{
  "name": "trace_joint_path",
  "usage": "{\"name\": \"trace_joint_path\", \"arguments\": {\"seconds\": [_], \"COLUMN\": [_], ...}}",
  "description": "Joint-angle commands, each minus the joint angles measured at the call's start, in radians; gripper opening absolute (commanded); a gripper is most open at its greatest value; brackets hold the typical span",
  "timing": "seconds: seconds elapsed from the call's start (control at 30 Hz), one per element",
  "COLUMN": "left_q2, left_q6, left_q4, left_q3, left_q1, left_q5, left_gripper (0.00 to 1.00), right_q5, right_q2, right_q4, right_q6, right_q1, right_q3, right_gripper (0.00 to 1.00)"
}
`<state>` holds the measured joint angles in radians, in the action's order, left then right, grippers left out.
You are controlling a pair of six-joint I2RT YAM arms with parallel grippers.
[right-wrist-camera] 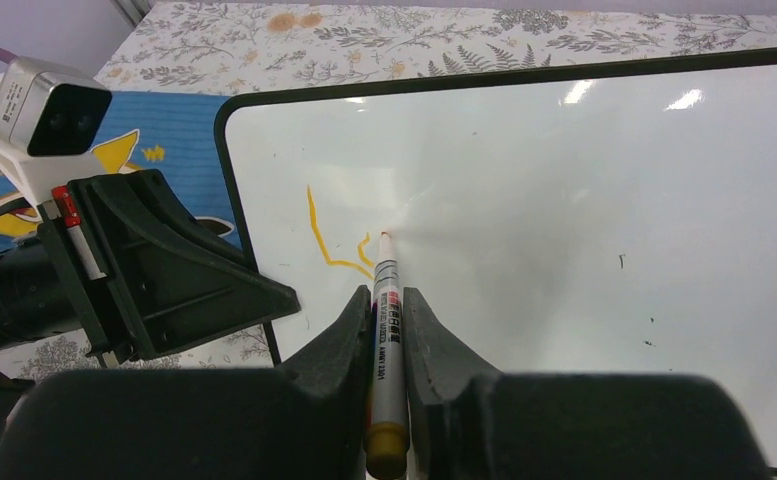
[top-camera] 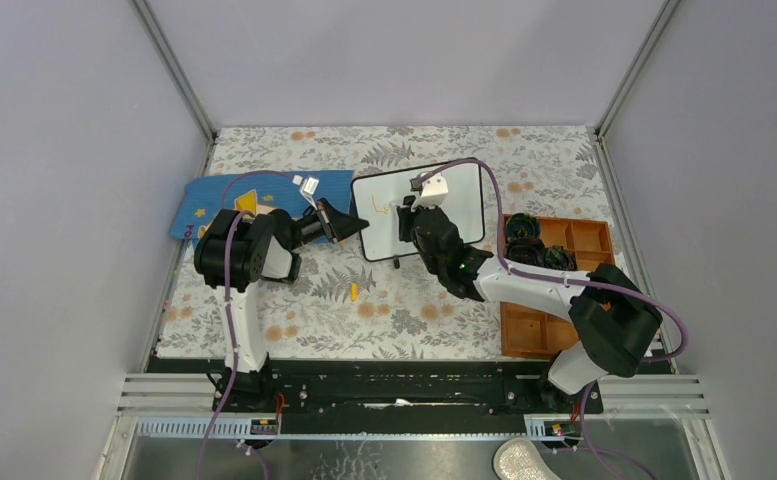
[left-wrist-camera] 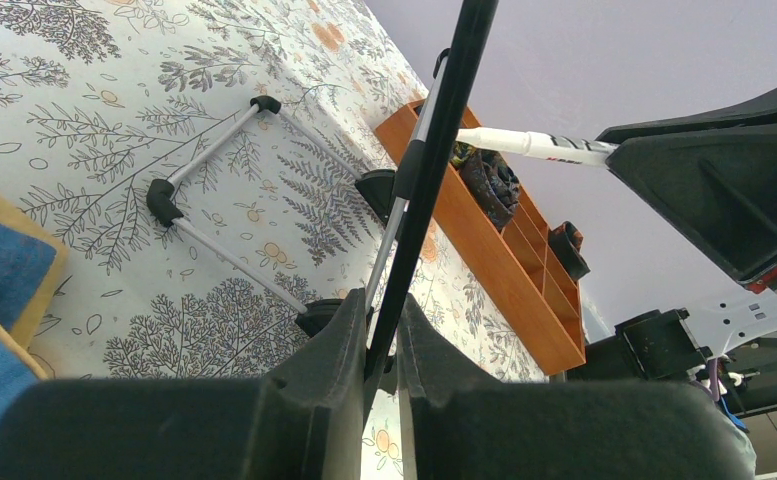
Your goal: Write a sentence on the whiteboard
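The whiteboard (right-wrist-camera: 584,200) looks light, stiff and easy to slide, so the left gripper (left-wrist-camera: 382,305) clamps its left frame edge. The right gripper (right-wrist-camera: 387,300) pinches a marker (right-wrist-camera: 388,340), its tip at the first orange strokes of the sentence (right-wrist-camera: 329,245), near that edge.

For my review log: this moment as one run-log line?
left gripper: clamps whiteboard edge | right gripper: holds marker, tip at whiteboard | sentence: first strokes only

3 plain pale grey walls (top-camera: 394,60) box in a white tablecloth printed with grey ferns and orange blossoms (top-camera: 404,320). At the 2 back corners stand slim aluminium posts (top-camera: 176,68). The light is soft and even.
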<state>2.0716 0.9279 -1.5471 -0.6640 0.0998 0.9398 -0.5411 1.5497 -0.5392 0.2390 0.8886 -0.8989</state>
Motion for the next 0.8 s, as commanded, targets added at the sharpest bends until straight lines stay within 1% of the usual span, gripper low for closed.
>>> {"name": "trace_joint_path", "arguments": {"seconds": [0.0,0.17,0.33,0.43,0.63,0.77], "left_q2": [0.003,0.004,0.004,0.003,0.002,-0.002], "left_q6": [-0.011,-0.011,-0.011,-0.011,-0.011,-0.012], "left_q4": [-0.054,-0.054,-0.054,-0.055,-0.055,-0.056], "left_q3": [0.018,0.018,0.018,0.018,0.019,0.020], "left_q1": [0.003,0.004,0.005,0.005,0.005,0.005], "left_q5": [0.015,0.015,0.016,0.016,0.014,0.014], "left_gripper": [0.11,0.11,0.11,0.11,0.11,0.11], "right_q5": [-0.002,0.051,0.067,0.043,-0.028,-0.044], "right_q2": [0.007,0.022,0.025,0.001,-0.104,-0.125], "right_q4": [-0.024,-0.004,0.007,0.007,-0.011,-0.009], "right_q6": [-0.011,0.001,0.012,0.018,0.005,-0.004], "right_q1": [-0.013,-0.013,-0.014,-0.014,-0.014,-0.017], "right_q3": [-0.043,-0.058,-0.056,-0.043,0.024,0.047], "right_gripper": [0.00,0.00,0.00,0.00,0.00,0.00]}}
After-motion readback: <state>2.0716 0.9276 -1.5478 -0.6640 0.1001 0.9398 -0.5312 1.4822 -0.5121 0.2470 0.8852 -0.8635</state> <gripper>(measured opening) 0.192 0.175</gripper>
